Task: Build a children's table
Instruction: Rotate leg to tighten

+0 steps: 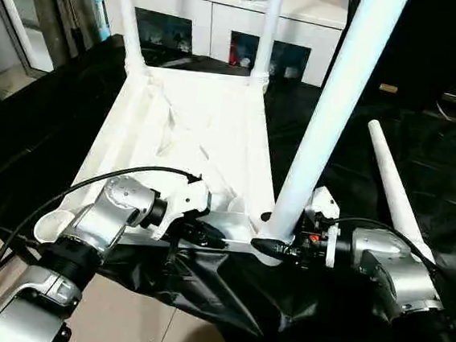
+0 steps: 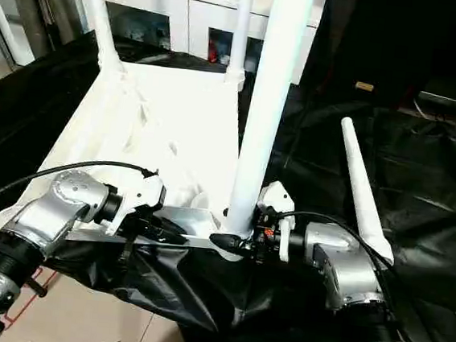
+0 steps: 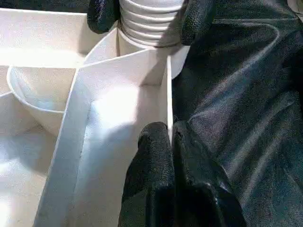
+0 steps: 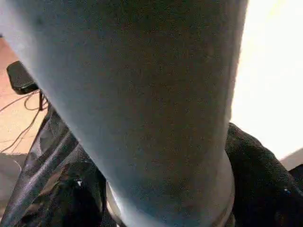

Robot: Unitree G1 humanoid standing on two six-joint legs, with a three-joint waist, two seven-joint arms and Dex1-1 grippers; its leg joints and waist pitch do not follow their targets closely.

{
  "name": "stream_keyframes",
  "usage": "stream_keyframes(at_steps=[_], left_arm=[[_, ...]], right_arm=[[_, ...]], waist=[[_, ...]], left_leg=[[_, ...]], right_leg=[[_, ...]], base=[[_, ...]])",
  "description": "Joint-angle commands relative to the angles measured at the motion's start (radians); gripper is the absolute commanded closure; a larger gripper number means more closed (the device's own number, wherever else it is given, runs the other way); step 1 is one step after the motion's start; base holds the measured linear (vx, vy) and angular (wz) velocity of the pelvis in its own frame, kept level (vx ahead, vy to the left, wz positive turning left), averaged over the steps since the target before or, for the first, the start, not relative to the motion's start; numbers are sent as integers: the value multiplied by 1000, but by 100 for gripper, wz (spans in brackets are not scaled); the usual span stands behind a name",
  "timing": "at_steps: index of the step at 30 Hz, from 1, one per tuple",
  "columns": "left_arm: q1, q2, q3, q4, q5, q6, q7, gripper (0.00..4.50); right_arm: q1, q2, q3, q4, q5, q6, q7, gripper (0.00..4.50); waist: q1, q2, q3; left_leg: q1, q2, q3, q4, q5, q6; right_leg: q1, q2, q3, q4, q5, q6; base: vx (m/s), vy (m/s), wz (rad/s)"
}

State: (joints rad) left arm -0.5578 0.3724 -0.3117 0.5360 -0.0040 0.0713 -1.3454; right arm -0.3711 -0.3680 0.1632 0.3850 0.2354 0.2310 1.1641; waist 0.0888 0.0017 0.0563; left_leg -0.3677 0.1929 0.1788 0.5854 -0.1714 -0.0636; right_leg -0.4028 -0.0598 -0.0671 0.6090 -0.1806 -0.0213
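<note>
Bright light glares on the white tabletop [image 1: 192, 127]. The black sheet [image 1: 423, 157] stays dark. The close leg [image 4: 142, 109] looks blurry.

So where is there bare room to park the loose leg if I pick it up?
Bare black sheet right of the loose leg, and the ribbed underside of the tabletop between the far legs. The near edge is crowded: left pincer clamps the rim, right pincer sits at the near leg.

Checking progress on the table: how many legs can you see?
4: two upright in the far corner sockets, one in the near right socket, one lying loose on the black sheet.
</note>
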Motion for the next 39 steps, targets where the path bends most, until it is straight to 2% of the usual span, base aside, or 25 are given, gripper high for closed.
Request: stream_keyframes(at_steps=[1,2,3,4,5,6,7,8,9,12,15,16,17,18,22,24,25,26,29,31,35,36,39], left_arm=[[-13,-46,4,-15,-20,-13,42,450],[-16,-50,7,-10,-16,-12,56,450],[-40,-74,26,28,10,-8,156,450],[-51,-85,35,43,16,-1,193,450],[-61,-96,46,57,19,8,229,450],[-76,-111,59,73,23,15,276,450],[-89,-125,68,87,28,24,317,450],[-97,-132,72,94,33,33,342,450],[-114,-148,80,111,44,53,400,450],[-149,-184,95,146,60,77,512,450],[-168,-217,106,166,71,72,570,450],[-173,-224,107,173,73,69,583,450],[-174,-228,104,174,73,68,582,450],[-173,-230,96,174,76,62,578,450],[-163,-228,88,164,66,56,548,450],[-156,-224,83,158,59,44,523,450],[-145,-215,77,149,52,17,481,450],[-142,-212,75,146,50,13,470,450],[-117,-184,60,113,27,-15,369,450],[-99,-163,50,86,7,-24,293,450],[-81,-127,26,65,3,-36,210,450],[-73,-103,20,58,-5,-42,147,450],[-67,-83,17,51,-11,-45,94,450]], right_arm=[[1,39,15,22,-18,3,-69,160],[-2,45,13,30,-23,0,-85,164],[-26,89,-6,96,-64,-22,-214,166],[-40,110,-17,131,-83,-34,-279,166],[-57,132,-29,168,-96,-41,-346,166],[-77,158,-43,213,-110,-45,-423,169],[-94,181,-54,248,-115,-50,-480,170],[-104,196,-61,266,-114,-56,-507,170],[-125,229,-78,302,-107,-62,-564,170],[-171,295,-107,363,-101,-54,-691,170],[-201,340,-114,409,-119,-88,-752,170],[-210,351,-117,425,-122,-109,-755,115],[-214,357,-120,431,-117,-115,-744,115],[-222,362,-125,441,-110,-123,-729,101],[-229,349,-116,446,-117,-134,-708,63],[-229,335,-107,443,-129,-152,-688,48],[-219,318,-105,412,-108,-154,-615,48],[-216,312,-103,404,-105,-156,-595,48],[-180,254,-71,335,-99,-178,-451,48],[-154,216,-60,287,-81,-172,-363,48],[-125,166,-46,233,-62,-158,-256,48],[-100,122,-29,187,-50,-143,-165,48],[-76,84,-13,142,-43,-125,-91,48]], waist=[[-4,-7,-62],[-6,-8,-61],[-10,-7,-59],[-13,-6,-57],[-19,-7,-53],[-31,-7,-56],[-34,-8,-55],[-42,-9,-53],[-42,-8,-54],[-45,-7,-58],[-48,-7,-61],[-45,-6,-64],[-45,-6,-64],[-44,-6,-67],[-44,-5,-69],[-43,-4,-66],[-43,-2,-66],[-43,-5,-66],[-42,-3,-65],[-38,-6,-66],[-32,-3,-66],[-21,-2,-64],[-13,-2,-65]], left_leg=[[10,41,-12,-66,-232,38],[11,40,-12,-67,-237,35],[13,39,-14,-68,-253,25],[14,38,-13,-68,-262,18],[15,35,-13,-69,-280,9],[17,31,-19,-68,-305,-10],[16,32,-21,-70,-308,-11],[17,29,-21,-68,-320,-7],[20,29,-20,-66,-325,-5],[16,30,-21,-67,-294,6],[12,30,-18,-66,-275,7],[12,32,-16,-65,-261,13],[11,32,-15,-64,-256,18],[5,32,-14,-63,-225,31],[2,31,-12,-61,-185,52],[5,31,-12,-61,-203,52],[6,32,-12,-62,-211,52],[5,32,-12,-61,-224,55],[6,34,-13,-63,-227,56],[4,36,-13,-63,-219,66],[7,39,-11,-62,-208,74],[11,41,-10,-63,-218,71],[9,43,-9,-64,-224,66]], right_leg=[[46,-83,50,-90,-337,-171],[45,-82,50,-91,-345,-169],[42,-83,49,-94,-373,-164],[40,-83,48,-97,-393,-162],[37,-82,47,-100,-429,-156],[39,-87,43,-104,-503,-134],[41,-87,42,-108,-515,-126],[36,-86,42,-114,-540,-116],[34,-87,43,-116,-549,-111],[37,-83,44,-111,-494,-121],[40,-81,46,-103,-419,-145],[40,-83,49,-99,-372,-157],[41,-83,50,-97,-351,-164],[49,-82,50,-87,-283,-185],[55,-81,49,-80,-209,-206],[53,-82,48,-85,-243,-205],[53,-83,48,-87,-256,-204],[55,-81,48,-88,-272,-198],[53,-83,49,-88,-273,-196],[55,-82,50,-86,-256,-198],[52,-81,50,-83,-237,-215],[51,-80,49,-85,-250,-212],[51,-81,49,-83,-254,-207]], base=[[0,0,0],[0,0,0],[0,0,0],[0,0,0],[0,0,0],[0,0,0],[0,0,0],[0,0,0],[0,0,0],[0,0,0],[0,0,0],[0,0,0],[0,0,0],[0,0,0],[0,0,0],[0,0,0],[0,0,0],[0,0,0],[0,0,0],[0,0,0],[0,0,0],[0,0,0],[0,0,0]])
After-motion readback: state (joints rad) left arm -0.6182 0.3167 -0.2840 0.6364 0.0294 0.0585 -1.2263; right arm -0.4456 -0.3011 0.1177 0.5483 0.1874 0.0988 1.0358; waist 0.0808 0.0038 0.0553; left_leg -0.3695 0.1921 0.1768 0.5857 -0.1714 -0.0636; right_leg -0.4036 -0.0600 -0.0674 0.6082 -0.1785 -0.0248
